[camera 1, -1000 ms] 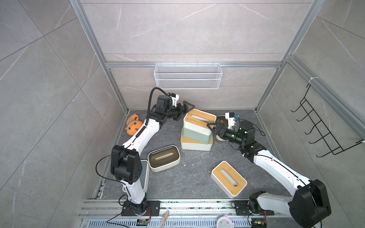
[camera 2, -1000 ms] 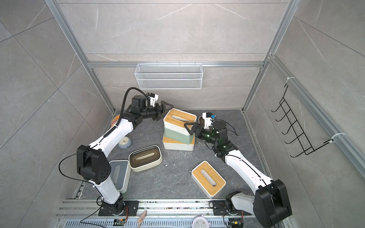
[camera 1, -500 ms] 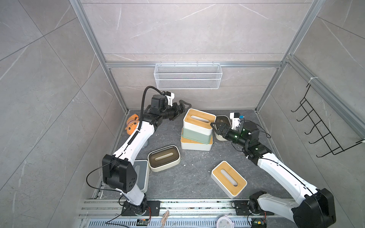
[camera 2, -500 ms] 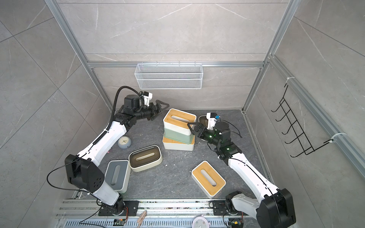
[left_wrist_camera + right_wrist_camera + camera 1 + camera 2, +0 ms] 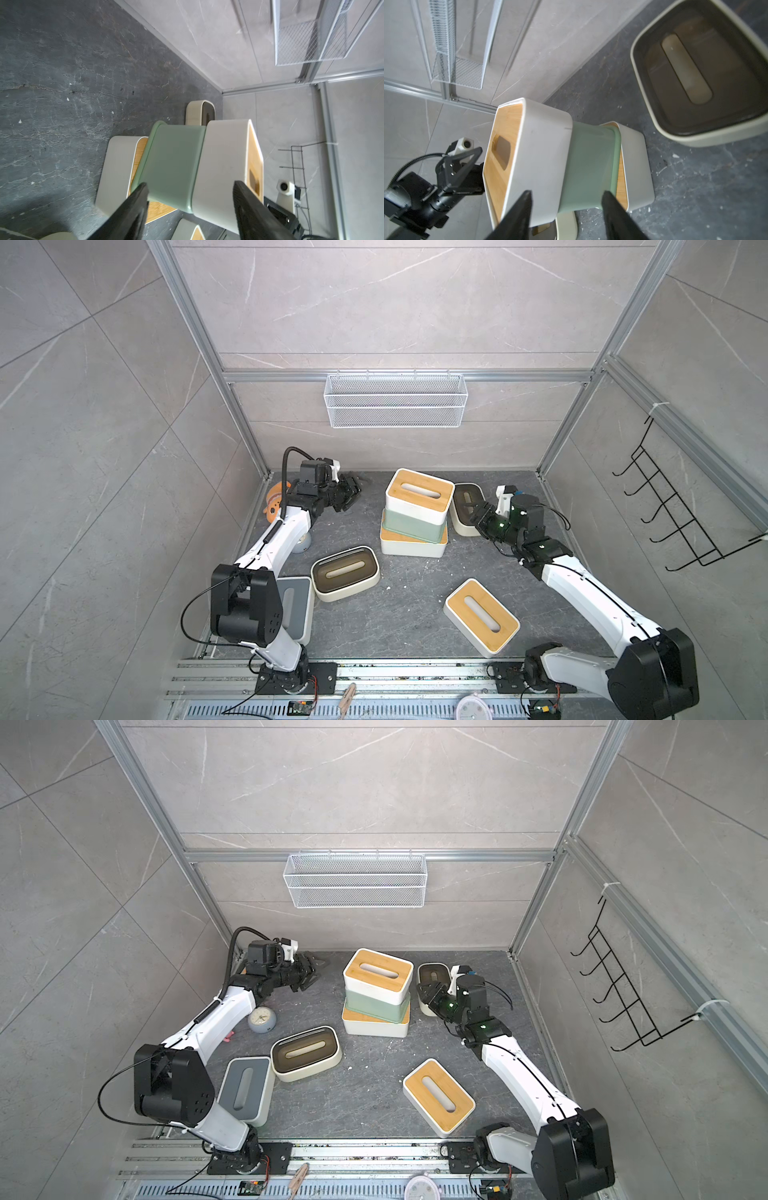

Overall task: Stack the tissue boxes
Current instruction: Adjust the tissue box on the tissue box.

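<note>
In both top views a stack of three tissue boxes stands mid-floor: a white box with a bamboo lid (image 5: 417, 491) on top, a pale green one (image 5: 411, 526) under it, and a white bamboo-lidded one (image 5: 411, 546) at the bottom. Loose boxes lie around it: cream with brown lid (image 5: 345, 572), a second cream one (image 5: 465, 506), white with bamboo lid (image 5: 482, 616), and white with grey lid (image 5: 245, 1088). My left gripper (image 5: 351, 493) (image 5: 190, 185) hovers open left of the stack. On the other side my right gripper (image 5: 478, 510) (image 5: 567, 192) is open beside the cream box. Neither holds anything.
A white wire basket (image 5: 395, 402) hangs on the back wall and a black hook rack (image 5: 681, 514) on the right wall. An orange toy (image 5: 272, 499) and a small grey clock (image 5: 262, 1020) sit by the left wall under my left arm.
Both grippers have drawn back from the stack, the left one leftward and the right one rightward. Their jaws have narrowed. The stack has not moved.
</note>
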Controlling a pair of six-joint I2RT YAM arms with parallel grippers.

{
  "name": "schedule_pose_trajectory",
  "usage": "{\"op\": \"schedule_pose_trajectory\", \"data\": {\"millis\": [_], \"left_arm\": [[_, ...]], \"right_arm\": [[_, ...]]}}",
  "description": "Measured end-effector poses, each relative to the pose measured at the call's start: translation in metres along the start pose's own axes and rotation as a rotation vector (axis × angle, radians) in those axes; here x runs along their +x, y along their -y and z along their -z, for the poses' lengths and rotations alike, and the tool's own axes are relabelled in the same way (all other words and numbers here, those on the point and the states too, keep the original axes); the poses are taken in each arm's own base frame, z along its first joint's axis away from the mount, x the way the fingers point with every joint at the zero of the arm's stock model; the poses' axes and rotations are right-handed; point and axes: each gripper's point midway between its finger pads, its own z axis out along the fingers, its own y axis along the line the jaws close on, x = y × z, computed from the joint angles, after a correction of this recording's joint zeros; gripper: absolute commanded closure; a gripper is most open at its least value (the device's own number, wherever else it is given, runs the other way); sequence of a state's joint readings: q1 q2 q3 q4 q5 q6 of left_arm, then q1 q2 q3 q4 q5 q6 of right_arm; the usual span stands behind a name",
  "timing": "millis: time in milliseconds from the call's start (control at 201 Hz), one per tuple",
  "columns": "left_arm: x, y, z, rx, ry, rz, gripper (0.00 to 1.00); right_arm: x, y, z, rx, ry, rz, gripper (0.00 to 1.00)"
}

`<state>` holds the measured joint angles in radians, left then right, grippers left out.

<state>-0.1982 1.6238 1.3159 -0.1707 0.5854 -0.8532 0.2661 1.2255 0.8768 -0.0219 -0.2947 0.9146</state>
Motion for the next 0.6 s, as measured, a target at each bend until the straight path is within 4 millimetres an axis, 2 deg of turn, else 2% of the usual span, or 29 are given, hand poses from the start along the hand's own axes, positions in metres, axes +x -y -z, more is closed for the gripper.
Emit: {"op": "schedule_pose_trajectory", "data": {"millis": [50, 179, 424, 598], "left_arm": [[0.002, -0.004, -0.003, -0.005, -0.010, 0.011, 0.65], [0.009, -0.011, -0.012, -0.011, -0.046, 0.019, 0.80], [0.021, -0.028, -0.028, -0.049, -0.101, 0.033, 0.84], [0.027, -0.031, -0.040, -0.055, -0.133, 0.023, 0.84]], "right_arm": [[0.004, 0.003, -0.003, 0.010, -0.013, -0.009, 0.59], [0.010, 0.000, -0.012, 0.017, -0.044, -0.006, 0.67], [0.009, -0.006, -0.023, 0.014, -0.058, -0.002, 0.76], [0.009, -0.012, -0.032, 0.009, -0.073, 0.002, 0.76]]}}
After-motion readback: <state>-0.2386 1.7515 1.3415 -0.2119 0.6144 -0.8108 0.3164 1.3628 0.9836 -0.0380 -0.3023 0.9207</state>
